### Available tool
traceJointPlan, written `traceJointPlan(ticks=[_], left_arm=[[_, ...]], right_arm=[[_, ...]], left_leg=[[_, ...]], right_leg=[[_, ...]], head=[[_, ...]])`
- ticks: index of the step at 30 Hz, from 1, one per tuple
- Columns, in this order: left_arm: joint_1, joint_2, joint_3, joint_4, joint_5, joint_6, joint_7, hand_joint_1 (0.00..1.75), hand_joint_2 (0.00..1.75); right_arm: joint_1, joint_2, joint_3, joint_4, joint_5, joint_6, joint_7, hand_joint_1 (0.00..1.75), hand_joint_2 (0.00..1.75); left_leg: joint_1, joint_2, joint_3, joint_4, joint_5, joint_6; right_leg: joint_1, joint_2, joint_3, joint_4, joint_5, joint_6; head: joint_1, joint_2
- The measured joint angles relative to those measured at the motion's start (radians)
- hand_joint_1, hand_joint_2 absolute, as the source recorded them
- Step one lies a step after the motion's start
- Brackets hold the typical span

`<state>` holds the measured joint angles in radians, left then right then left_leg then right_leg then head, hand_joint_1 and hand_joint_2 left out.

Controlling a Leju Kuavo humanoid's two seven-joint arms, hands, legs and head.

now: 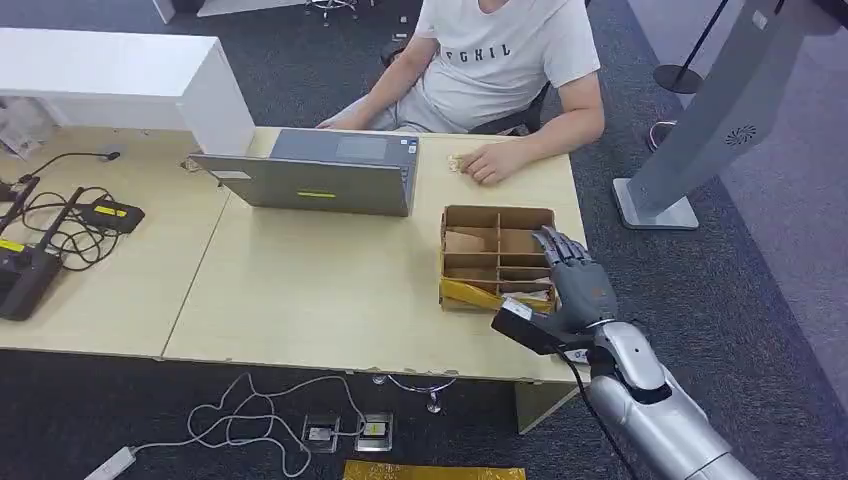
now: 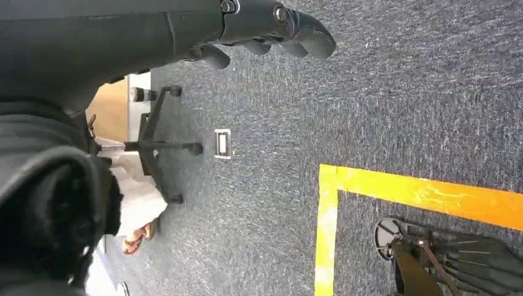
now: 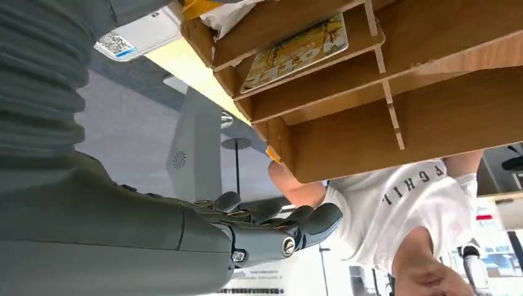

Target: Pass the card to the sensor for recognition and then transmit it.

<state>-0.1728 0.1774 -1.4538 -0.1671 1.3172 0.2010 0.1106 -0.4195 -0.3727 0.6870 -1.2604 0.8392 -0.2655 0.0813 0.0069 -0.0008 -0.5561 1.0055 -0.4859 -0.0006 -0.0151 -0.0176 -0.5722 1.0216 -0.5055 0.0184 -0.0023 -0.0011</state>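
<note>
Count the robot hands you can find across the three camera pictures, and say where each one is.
2. The right hand reaches over the cardboard divider box on the table, its fingers apart and holding nothing. The left hand hangs above the carpet floor.
</note>
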Motion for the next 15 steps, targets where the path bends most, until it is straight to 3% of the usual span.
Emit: traceJointPlan(ticks=[15], left_arm=[[0.0,0.0,-0.003,0.0,0.003,0.006,0.0,0.0,0.0]], right_arm=[[-0.003,0.019,-0.001,0.02,0.009,0.011,0.0,0.0,1.75]], left_leg=[[0.0,0.0,0.0,0.0,0.0,0.0]], right_leg=[[0.0,0.0,0.0,0.0,0.0,0.0]], head=[[0.0,0.0]])
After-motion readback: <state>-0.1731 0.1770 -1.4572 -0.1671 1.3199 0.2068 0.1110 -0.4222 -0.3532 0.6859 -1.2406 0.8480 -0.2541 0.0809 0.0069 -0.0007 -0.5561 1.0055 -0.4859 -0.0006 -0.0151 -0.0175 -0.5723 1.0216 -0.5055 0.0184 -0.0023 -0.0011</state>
